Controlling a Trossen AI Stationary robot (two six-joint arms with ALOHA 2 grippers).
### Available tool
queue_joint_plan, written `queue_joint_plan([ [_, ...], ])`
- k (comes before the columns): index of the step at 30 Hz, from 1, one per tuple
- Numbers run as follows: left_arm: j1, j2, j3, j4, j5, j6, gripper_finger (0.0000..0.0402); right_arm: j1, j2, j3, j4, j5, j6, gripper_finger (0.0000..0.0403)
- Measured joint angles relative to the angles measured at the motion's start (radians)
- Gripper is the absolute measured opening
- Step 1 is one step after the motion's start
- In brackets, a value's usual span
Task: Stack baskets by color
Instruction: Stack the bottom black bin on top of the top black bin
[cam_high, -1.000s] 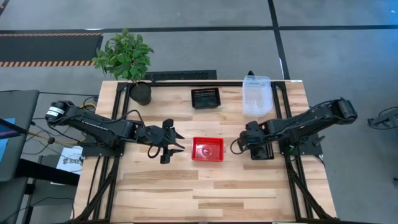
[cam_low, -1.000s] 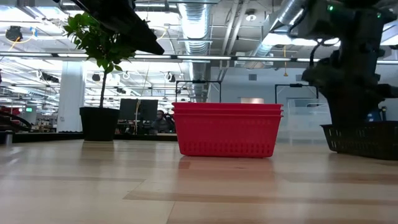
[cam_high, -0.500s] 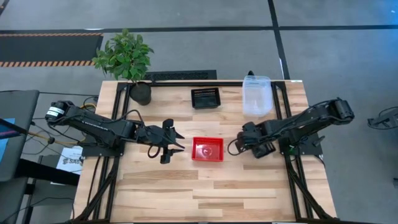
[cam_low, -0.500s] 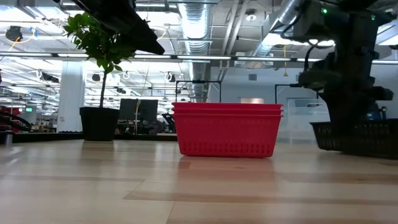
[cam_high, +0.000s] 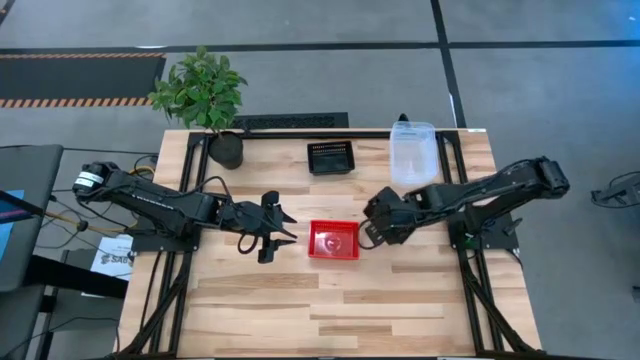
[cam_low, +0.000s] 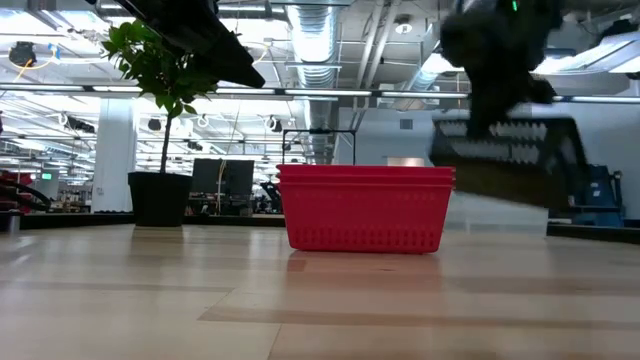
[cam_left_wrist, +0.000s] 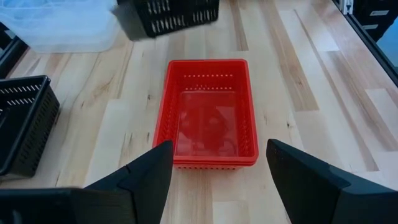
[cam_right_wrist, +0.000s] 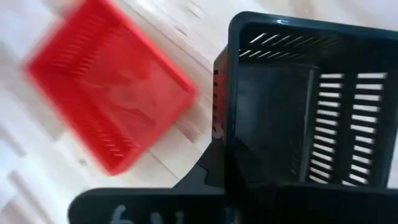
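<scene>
Right gripper (cam_high: 383, 222) fingers clamped on a black basket (cam_right_wrist: 298, 106), lifted; target black basket (cam_high: 331, 157) sits upper-left of it in high view.

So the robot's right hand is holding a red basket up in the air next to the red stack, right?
Not quite: the basket in the right hand is black, not red. The right wrist view shows the black basket gripped; the low view shows it lifted off the table beside the red stack.

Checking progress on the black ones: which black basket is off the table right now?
The black basket gripped by the right gripper, hanging in the air beside the red stack. The other black basket sits at the far edge.
</scene>
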Motion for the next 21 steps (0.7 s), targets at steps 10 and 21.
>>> queue_joint_plan([
  [10, 0.0, 0.0, 0.0, 0.0, 0.0, -0.002, 0.0247, 0.023, 0.019, 0.231, 0.106, 0.099, -0.561, 0.0006],
  [21, 0.0, 0.0, 0.0, -0.028, -0.005, -0.063, 0.0247, -0.128, 0.18, 0.237, 0.461, 0.099, -1.445, 0.0004],
])
